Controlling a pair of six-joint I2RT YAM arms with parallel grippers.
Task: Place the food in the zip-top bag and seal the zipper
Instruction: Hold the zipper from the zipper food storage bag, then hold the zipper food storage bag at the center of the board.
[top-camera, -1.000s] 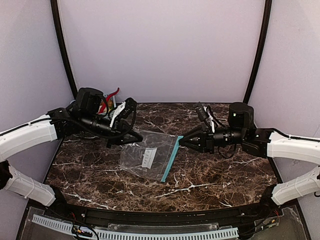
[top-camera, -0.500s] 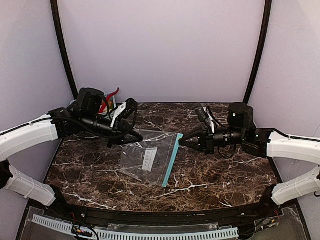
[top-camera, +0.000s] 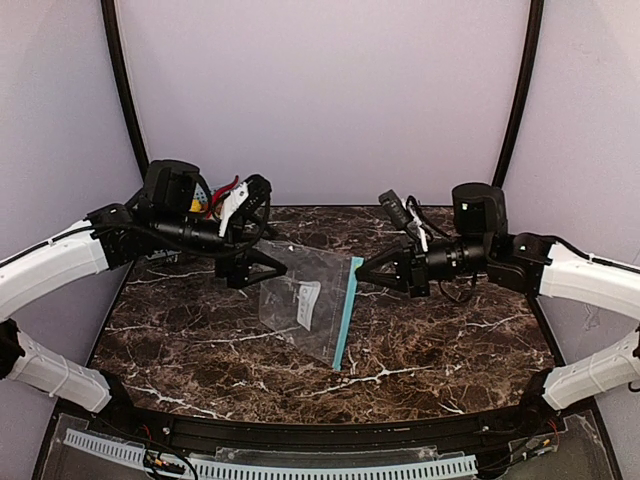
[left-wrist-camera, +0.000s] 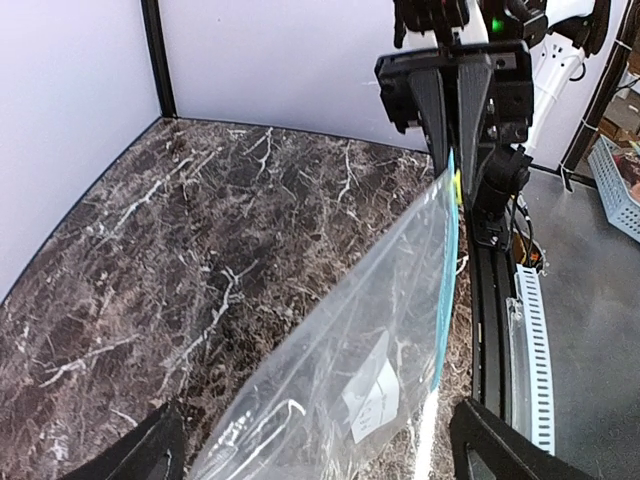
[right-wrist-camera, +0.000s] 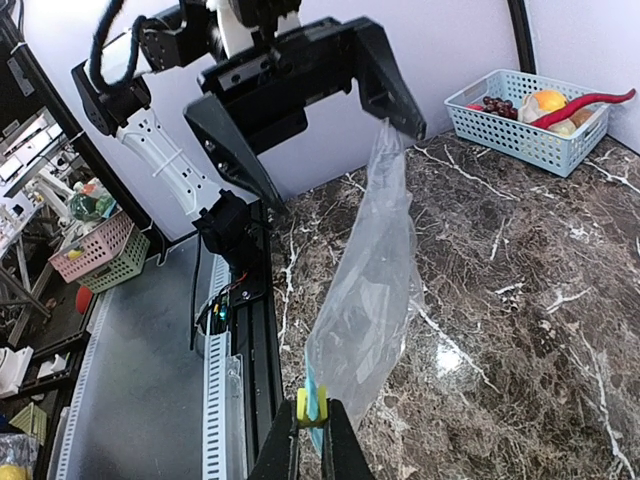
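While the right jaws pinch one end of the zipper (top-camera: 347, 315), the overhead view shows the bag (top-camera: 305, 300) hanging above the surface (top-camera: 450, 340), with the left jaws spread at its opposite edge and gripping nothing. From the left wrist, the plastic hangs loose between those open jaws; closing here could catch both layers and keep the mouth shut. From the right wrist, the food (right-wrist-camera: 545, 102) sits in a basket (right-wrist-camera: 510, 135) well apart, and the single pinch may slip or twist the bag before anything goes in.
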